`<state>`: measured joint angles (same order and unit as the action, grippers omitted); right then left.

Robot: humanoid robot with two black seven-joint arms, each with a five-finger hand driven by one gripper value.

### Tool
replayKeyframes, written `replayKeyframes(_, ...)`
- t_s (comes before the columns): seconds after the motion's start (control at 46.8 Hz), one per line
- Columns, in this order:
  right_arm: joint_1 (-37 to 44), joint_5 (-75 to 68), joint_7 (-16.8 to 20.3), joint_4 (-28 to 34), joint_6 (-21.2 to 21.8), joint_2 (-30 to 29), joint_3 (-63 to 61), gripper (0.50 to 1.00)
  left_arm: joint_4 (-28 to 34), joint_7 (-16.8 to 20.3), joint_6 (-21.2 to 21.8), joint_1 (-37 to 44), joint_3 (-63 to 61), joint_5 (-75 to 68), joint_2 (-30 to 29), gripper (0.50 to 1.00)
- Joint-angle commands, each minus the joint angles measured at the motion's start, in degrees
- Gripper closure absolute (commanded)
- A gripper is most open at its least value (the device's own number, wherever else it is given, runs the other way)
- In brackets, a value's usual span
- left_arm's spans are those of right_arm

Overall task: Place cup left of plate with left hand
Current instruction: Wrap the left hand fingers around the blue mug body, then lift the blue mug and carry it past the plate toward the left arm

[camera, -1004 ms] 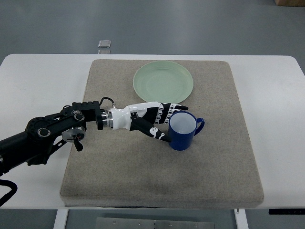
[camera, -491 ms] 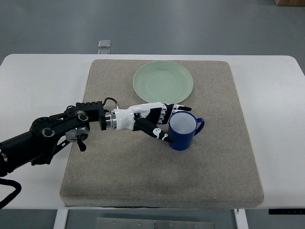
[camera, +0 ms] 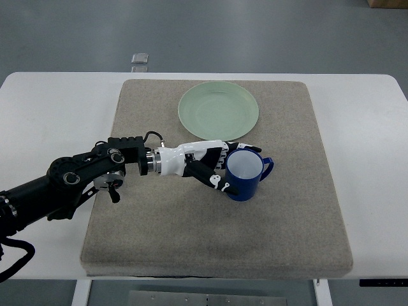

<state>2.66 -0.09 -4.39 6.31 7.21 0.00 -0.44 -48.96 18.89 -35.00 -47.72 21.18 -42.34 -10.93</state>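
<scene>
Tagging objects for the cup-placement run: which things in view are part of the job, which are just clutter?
Part of the job:
- blue cup, upright on the mat
- green plate
- left hand, fingers around the cup's left side

Just there:
- grey mat
- white table
- small grey object on the floor beyond the table

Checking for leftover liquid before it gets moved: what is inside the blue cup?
The blue cup shows only a pale, bare-looking interior, nothing visibly in it. The left hand is at its left side, hiding that outer wall.
</scene>
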Motion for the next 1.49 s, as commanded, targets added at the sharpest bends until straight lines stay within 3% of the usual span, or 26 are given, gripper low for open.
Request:
replayKeyframes(0.0,0.0,0.0,0.0,0.0,0.0,0.0,0.0,0.566,0.0,0.0,0.0,-0.1,0.0,-0.1,0.0,0.606)
replayKeyframes(0.064,0.1,0.0,0.0,0.0,0.0,0.0,0.0,0.566,0.0,0.0,0.0,-0.1,0.0,-0.3,0.3,0.649)
replayKeyframes(0.256,0.0,0.0,0.0,0.0,0.0,0.0,0.0,0.566,0.1,0.1,0.0,-0.2,0.0,-0.4,0.4,0.936)
replayKeyframes(0.363,0.0,0.0,0.0,0.0,0.0,0.0,0.0,0.566,0.1,0.1,0.0,-0.2,0.1,-0.4,0.4,0.979)
replayKeyframes(0.662,0.0,0.0,0.0,-0.1,0.0,0.0,0.0,0.566,0.7,0.2,0.4,-0.2,0.9,-0.5,0.7,1.0)
replayKeyframes(1.11,0.0,0.0,0.0,-0.1,0.0,0.0,0.0,0.566,1.9,0.4,15.6,-0.8,6.6,0.7,-0.2,1.0)
replayKeyframes(1.473,0.0,0.0,0.0,0.0,0.0,0.0,0.0,0.566,5.5,0.8,23.1,0.1,11.4,0.9,-1.6,1.0)
